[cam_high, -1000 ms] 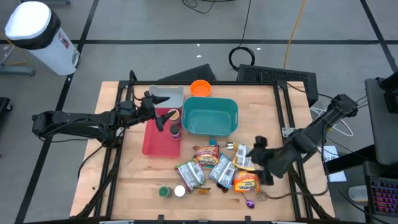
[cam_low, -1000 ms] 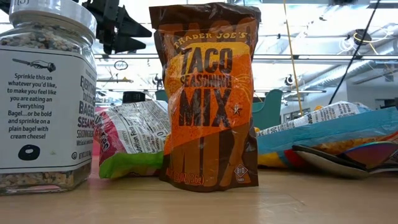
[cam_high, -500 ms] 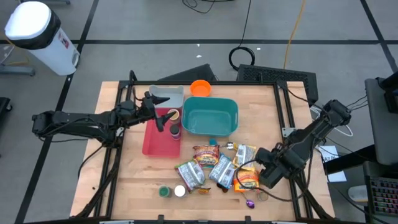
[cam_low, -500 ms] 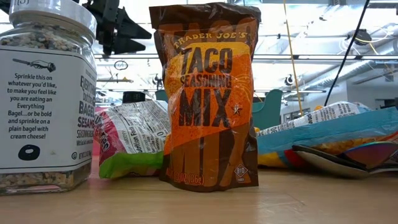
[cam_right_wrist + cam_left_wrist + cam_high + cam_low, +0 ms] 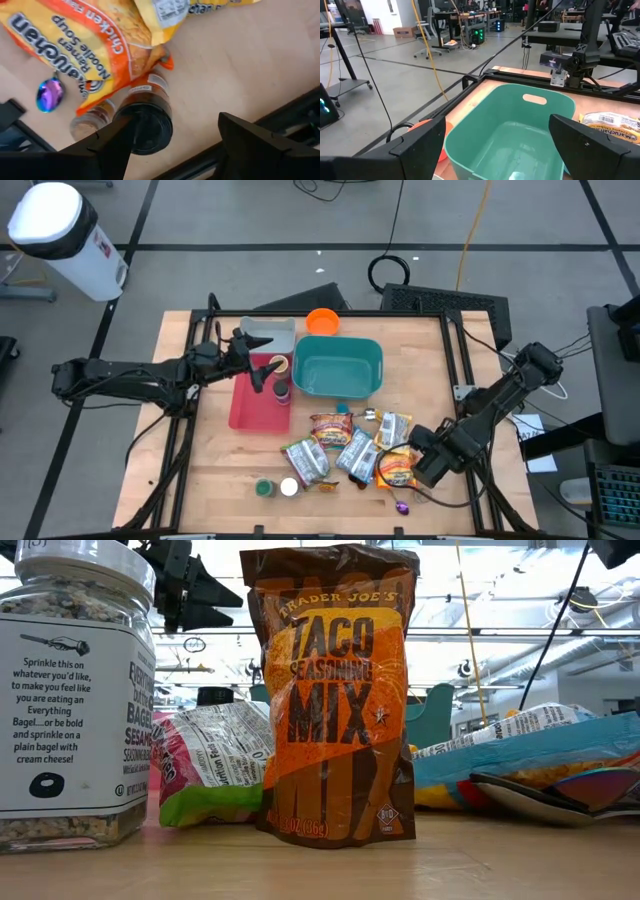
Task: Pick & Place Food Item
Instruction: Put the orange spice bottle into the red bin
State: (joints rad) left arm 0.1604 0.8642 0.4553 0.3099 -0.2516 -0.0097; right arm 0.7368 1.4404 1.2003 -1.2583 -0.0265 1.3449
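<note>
**Right gripper open over a spice jar beside the ramen packet**

A small dark-capped spice jar (image 5: 145, 122) lies on the wooden table (image 5: 200, 480) at its right front part, just beside and partly under the orange ramen noodle soup packet (image 5: 75, 40); a small shiny purple spoon (image 5: 48, 94) lies on the wood near both; the right gripper (image 5: 425, 465) hangs over the jar with its fingers (image 5: 260, 150) spread wide, one on each side of it, holding nothing. In the high view the packet (image 5: 397, 470) lies at the right end of a cluster of food pouches, with the taco seasoning mix bag (image 5: 335, 700) and a bagel seasoning jar (image 5: 70, 690) near the table's front edge; behind the cluster sits the teal tub (image 5: 338, 367), with a red tray (image 5: 250, 405) to its left and an orange bowl (image 5: 322, 321) behind it. The left gripper (image 5: 262, 370) waits over the red tray beside the tub (image 5: 510, 130), its fingers (image 5: 415, 145) apart and empty.
</note>
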